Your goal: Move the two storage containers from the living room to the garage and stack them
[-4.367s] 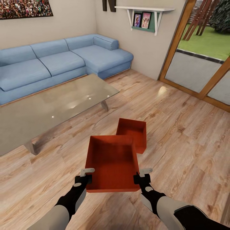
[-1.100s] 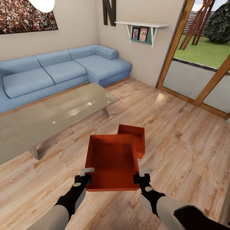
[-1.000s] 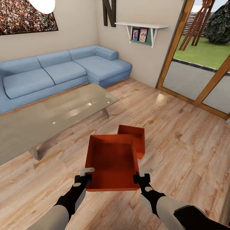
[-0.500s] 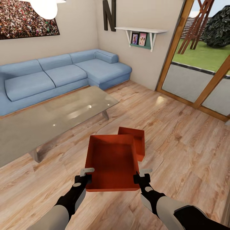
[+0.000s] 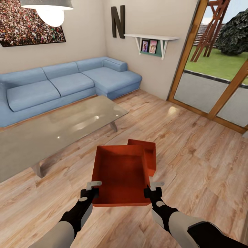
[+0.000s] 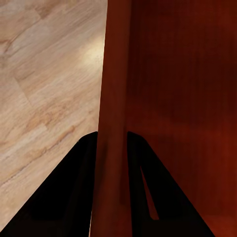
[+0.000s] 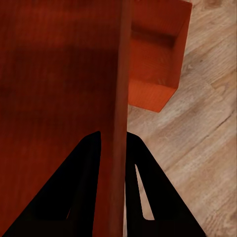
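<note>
Head view: a living room with light wood-plank flooring (image 5: 193,144), a blue sofa (image 5: 69,82) at the far left and a glass coffee table (image 5: 58,127) in front of it. Glass doors (image 5: 213,69) stand at the far right. Near the robot, one red-orange bin (image 5: 120,175) is held off the floor between both arms. The left gripper (image 5: 92,188) grips its left wall and the right gripper (image 5: 151,188) its right wall. A second bin (image 5: 148,153) rests on the wood floor just beyond the held one, to the right, partly hidden behind it.

Left wrist view: the jaws are clamped on the bin's thin wall, one finger on each side, with wood floor beyond the outer side.

Right wrist view: the jaws are likewise closed on the opposite wall. The second bin sits on the floor farther off.

Judging progress: one bin is lifted but not yet out of the living room. The other is untouched. Both trips to the garage and the stacking remain.
</note>
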Tool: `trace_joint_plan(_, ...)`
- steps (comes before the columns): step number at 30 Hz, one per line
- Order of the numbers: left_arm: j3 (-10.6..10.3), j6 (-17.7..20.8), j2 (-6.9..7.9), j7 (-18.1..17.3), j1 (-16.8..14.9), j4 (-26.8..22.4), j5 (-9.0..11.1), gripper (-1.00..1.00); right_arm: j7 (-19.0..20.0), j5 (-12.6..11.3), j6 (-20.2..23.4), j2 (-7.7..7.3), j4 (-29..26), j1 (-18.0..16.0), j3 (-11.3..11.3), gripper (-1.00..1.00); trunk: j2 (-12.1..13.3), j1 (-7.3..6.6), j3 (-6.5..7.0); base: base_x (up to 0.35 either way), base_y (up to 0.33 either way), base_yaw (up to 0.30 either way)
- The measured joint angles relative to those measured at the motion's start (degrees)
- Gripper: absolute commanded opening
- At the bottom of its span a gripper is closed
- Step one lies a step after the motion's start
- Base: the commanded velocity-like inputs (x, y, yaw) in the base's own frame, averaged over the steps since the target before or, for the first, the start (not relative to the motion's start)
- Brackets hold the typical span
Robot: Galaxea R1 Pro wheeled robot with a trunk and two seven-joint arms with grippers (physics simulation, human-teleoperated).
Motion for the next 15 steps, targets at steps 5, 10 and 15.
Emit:
trace_joint_plan(5, 0.0, 0.0, 0.00, 0.0, 0.0, 0.0, 0.0, -1.00, 0.0, 0.0, 0.0, 0.00, 0.0, 0.0, 0.0, -1.00, 0.0, 0.00, 0.46, 0.000, 0.000, 0.000)
trace_joint_plan(10, 0.0, 0.0, 0.00, 0.0, 0.0, 0.0, 0.0, -1.00, 0.0, -0.1, 0.0, 0.00, 0.0, 0.0, 0.1, -1.00, 0.0, 0.00, 0.92, 0.000, 0.000, 0.000)
trace_joint_plan(15, 0.0, 0.0, 0.00, 0.0, 0.0, 0.0, 0.0, -1.00, 0.0, 0.0, 0.0, 0.00, 0.0, 0.0, 0.0, -1.00, 0.0, 0.00, 1.38, 0.000, 0.000, 0.000)
